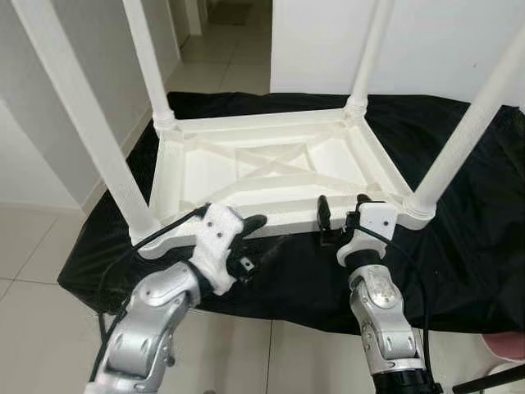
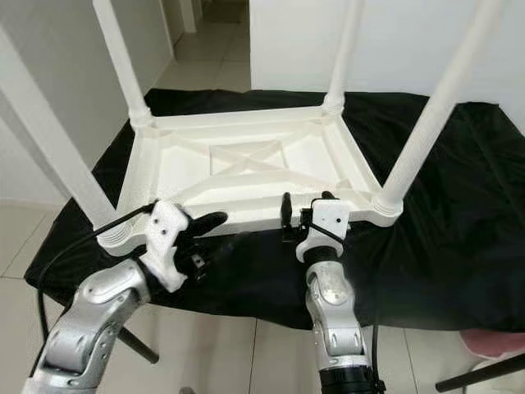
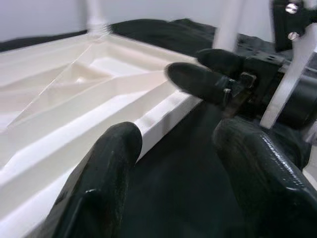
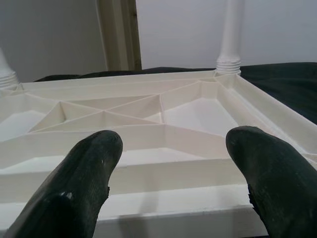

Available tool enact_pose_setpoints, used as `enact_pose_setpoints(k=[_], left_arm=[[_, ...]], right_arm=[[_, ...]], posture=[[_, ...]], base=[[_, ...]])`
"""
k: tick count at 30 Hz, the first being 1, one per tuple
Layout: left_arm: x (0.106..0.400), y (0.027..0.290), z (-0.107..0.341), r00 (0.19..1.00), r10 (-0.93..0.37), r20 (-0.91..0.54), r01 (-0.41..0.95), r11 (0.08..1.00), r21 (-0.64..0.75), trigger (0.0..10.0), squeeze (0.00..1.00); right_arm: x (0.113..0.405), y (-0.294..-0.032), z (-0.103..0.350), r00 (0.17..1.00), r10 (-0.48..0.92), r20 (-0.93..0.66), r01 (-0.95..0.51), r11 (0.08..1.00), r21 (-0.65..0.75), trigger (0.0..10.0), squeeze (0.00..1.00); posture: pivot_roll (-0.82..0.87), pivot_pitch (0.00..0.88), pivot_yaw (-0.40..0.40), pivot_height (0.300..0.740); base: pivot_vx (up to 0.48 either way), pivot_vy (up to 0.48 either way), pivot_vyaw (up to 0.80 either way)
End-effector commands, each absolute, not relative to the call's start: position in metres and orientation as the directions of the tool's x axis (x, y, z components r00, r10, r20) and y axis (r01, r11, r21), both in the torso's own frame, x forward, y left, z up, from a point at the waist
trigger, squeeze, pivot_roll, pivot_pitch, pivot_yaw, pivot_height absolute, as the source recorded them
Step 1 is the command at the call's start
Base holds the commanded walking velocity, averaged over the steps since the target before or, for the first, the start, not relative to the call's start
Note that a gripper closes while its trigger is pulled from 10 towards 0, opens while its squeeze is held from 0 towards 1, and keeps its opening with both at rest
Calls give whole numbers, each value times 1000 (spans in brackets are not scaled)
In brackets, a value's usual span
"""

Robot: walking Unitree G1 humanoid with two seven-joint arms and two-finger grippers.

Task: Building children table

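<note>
A white plastic children's table (image 1: 271,123) lies upside down on a black cloth (image 1: 459,246), its ribbed underside facing up. All its legs stand upward, among them the near left leg (image 1: 90,131) and the near right leg (image 1: 467,123). My left gripper (image 1: 248,242) is open just in front of the near rim (image 3: 74,129), left of centre, with only cloth between its fingers (image 3: 104,168). My right gripper (image 1: 343,209) is open at the near rim (image 4: 163,203), right of centre, pointing across the underside, with nothing between its fingers (image 4: 84,173).
The cloth-covered surface drops off at its near edge onto pale floor tiles (image 1: 33,328). White walls stand left and behind, with a corridor (image 1: 230,41) at the back. A pink object (image 1: 504,345) sits on the floor at lower right.
</note>
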State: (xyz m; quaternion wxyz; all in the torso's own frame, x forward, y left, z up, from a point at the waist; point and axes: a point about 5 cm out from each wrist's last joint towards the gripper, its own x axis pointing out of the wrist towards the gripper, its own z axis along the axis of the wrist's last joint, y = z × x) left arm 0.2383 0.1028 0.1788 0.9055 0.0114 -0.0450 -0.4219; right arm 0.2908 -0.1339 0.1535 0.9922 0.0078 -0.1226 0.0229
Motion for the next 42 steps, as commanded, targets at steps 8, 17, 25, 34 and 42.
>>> enact_pose_setpoints(k=[8,17,25,34,42], left_arm=[[216,136,180,636,-771,-30,771,634,66,10000,0],[198,190,179,643,-731,-229,766,623,159,10000,0],[200,218,184,712,-643,-284,699,688,194,10000,0],[225,264,183,863,-441,-248,493,841,223,10000,0],[245,287,187,939,-290,-183,330,910,250,10000,0]], right_arm=[[304,-127,157,960,79,267,-88,996,22,10000,0],[315,-121,163,953,91,289,-105,994,31,10000,0],[316,-122,159,953,90,291,-104,994,35,10000,0],[313,-126,152,961,60,271,-70,997,30,10000,0],[313,-130,152,962,21,271,-32,999,33,10000,0]], posture=[[101,18,11,740],[132,15,8,740],[141,15,8,740],[131,28,22,740],[123,33,34,740]], base=[[0,0,0],[0,0,0],[0,0,0],[0,0,0],[0,0,0]])
